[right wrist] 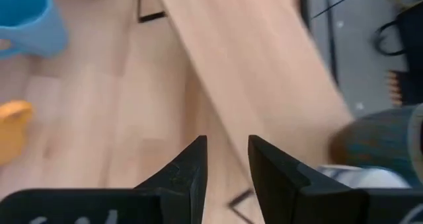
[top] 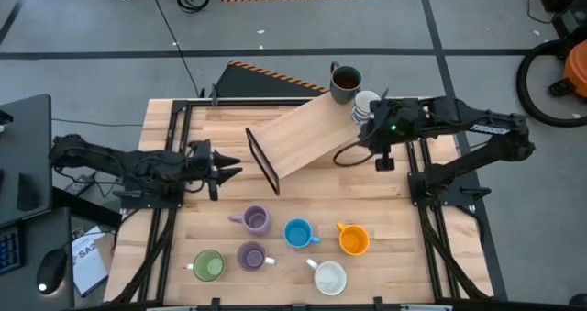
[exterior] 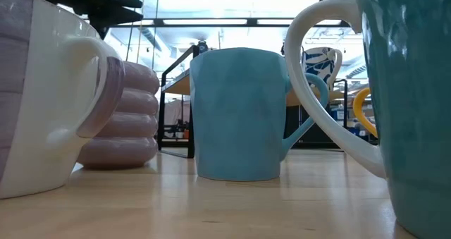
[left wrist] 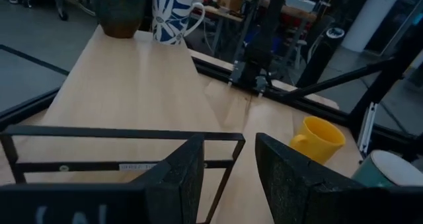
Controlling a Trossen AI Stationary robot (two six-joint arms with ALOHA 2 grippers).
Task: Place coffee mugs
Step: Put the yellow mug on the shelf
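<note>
In the high view, six mugs stand on the near half of the table: purple (top: pixel 255 220), blue (top: pixel 298 233), orange (top: pixel 353 239), green (top: pixel 208 266), a second purple (top: pixel 251 255) and white (top: pixel 329 276). A dark grey-brown mug (top: pixel 346 80) and a white patterned mug (top: pixel 367 105) stand on the far end of a slanted wooden shelf (top: pixel 307 132). My left gripper (top: pixel 229 169) (left wrist: pixel 241 178) is open at the shelf's black frame end. My right gripper (top: pixel 362 141) (right wrist: pixel 228 164) is open above the shelf's right edge, near the white patterned mug. Neither holds anything.
The shelf's black frame (left wrist: pixel 119 135) stands right ahead of my left fingers. The low view is filled by a pale mug (exterior: pixel 35 98), a ribbed purple one (exterior: pixel 120 115), the blue one (exterior: pixel 239 112) and a teal one with a white handle (exterior: pixel 416 91). Bare wood lies between shelf and mugs.
</note>
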